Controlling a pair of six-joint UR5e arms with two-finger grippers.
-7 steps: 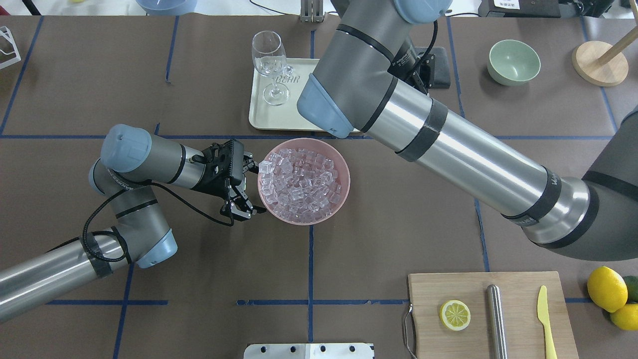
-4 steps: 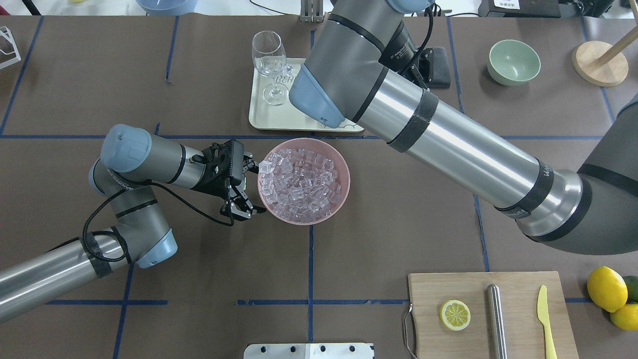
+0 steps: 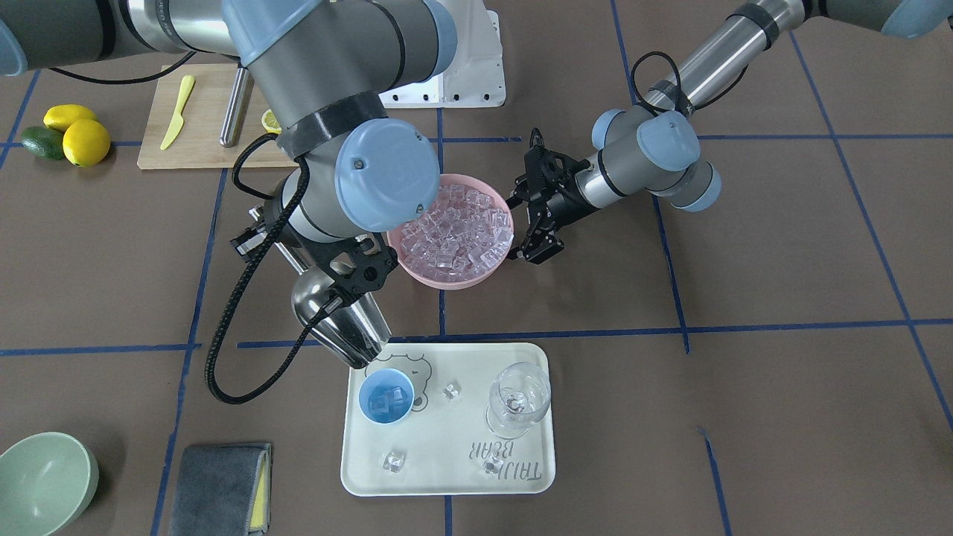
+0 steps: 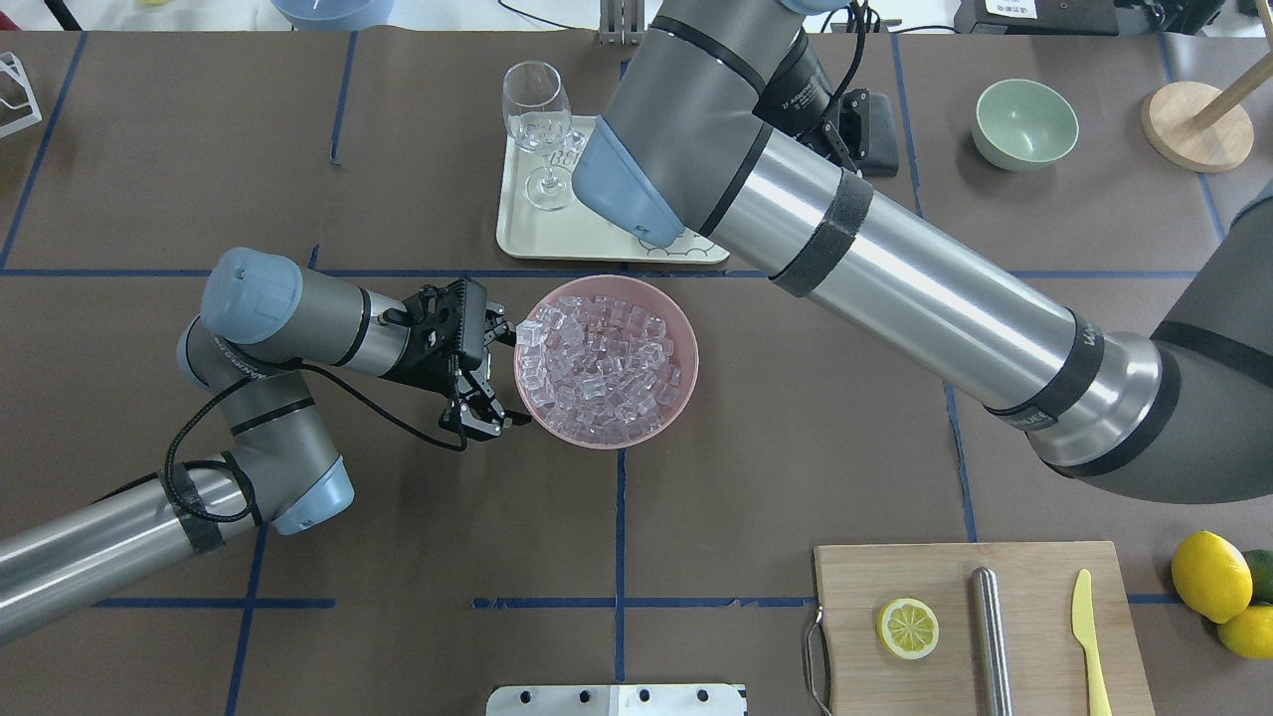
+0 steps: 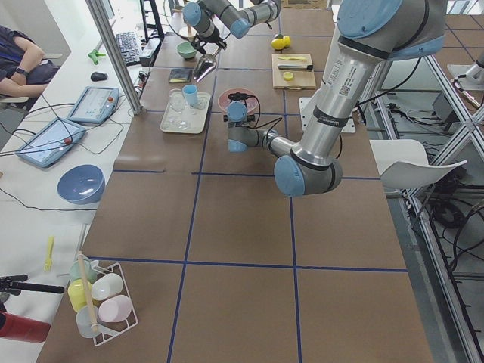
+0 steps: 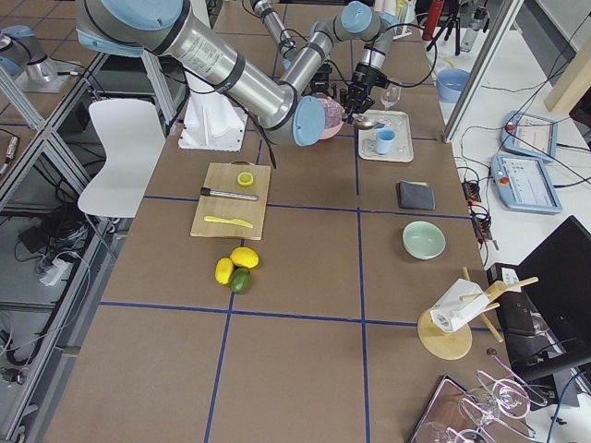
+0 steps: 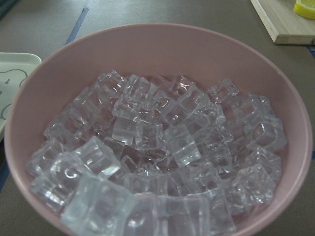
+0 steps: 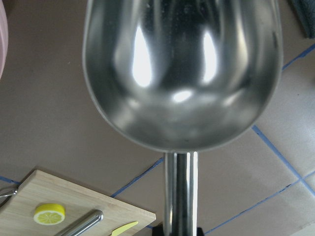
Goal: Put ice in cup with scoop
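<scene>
My right gripper (image 3: 350, 275) is shut on the handle of the steel scoop (image 3: 339, 320). It holds the scoop tilted mouth-down over the corner of the white tray (image 3: 447, 424) by the cup. The scoop's trough (image 8: 182, 73) is empty. The light blue cup (image 3: 386, 397) stands on the tray just beyond the scoop's lip, with ice in it. Three loose ice cubes (image 3: 450, 391) lie on the tray. A pink bowl (image 4: 686, 338) holds many ice cubes (image 7: 162, 147). My left gripper (image 4: 497, 368) is open at the bowl's rim. In the overhead view my right arm hides the cup and scoop.
A stemmed glass (image 3: 519, 398) stands on the tray to the right of the cup. A cutting board (image 4: 855, 577) bears a lemon slice, a steel cylinder and a yellow knife. A green bowl (image 4: 1024, 124), a grey cloth (image 3: 220, 487) and lemons (image 4: 1211, 577) lie around.
My right arm has swung a little to the left and farther over the tray in the overhead view. My left arm and the pink bowl have not moved.
</scene>
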